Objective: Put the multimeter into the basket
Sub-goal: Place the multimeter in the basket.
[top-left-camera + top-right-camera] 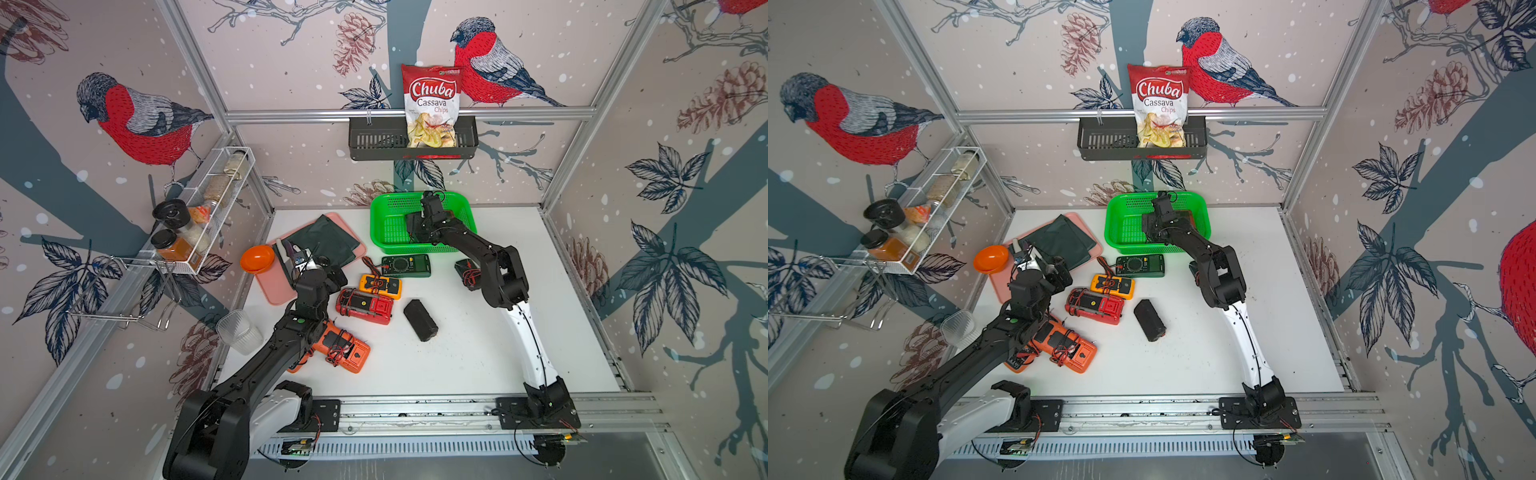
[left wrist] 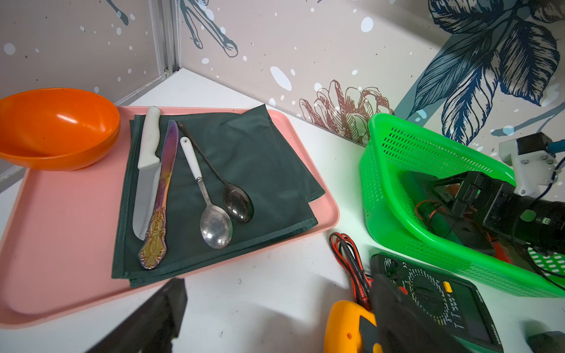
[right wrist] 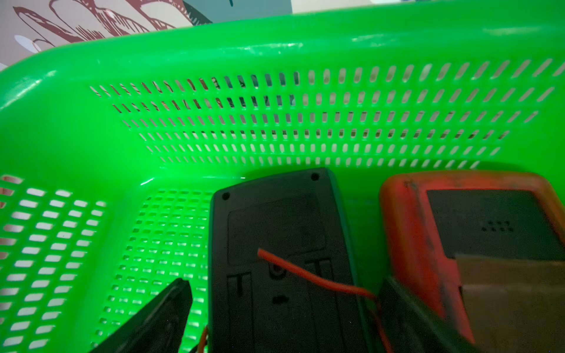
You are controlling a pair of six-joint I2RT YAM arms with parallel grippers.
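The green basket (image 1: pixel 377 226) (image 1: pixel 1113 226) (image 3: pixel 275 36) stands at the back of the table. My right gripper (image 3: pixel 284 287) (image 1: pixel 415 235) is down inside it, open. A dark green multimeter (image 3: pixel 281 238) lies face down on the basket floor between its fingers, with a gap at the left finger (image 3: pixel 171 305). An orange-red multimeter (image 3: pixel 406 229) lies beside it in the basket. My left gripper (image 2: pixel 278 284) (image 1: pixel 334 270) hangs open over bare table, holding nothing. It is next to a yellow multimeter (image 1: pixel 380 286) (image 2: pixel 345 327) and a dark green multimeter (image 1: pixel 407 266) (image 2: pixel 434 293).
On the table lie a red multimeter (image 1: pixel 365 306), an orange multimeter (image 1: pixel 345 351) under my left arm, a black one (image 1: pixel 467 270) behind my right arm, and a black block (image 1: pixel 420 320). A pink tray (image 1: pixel 274 286) carries cutlery, a dark cloth and an orange bowl (image 1: pixel 257 258).
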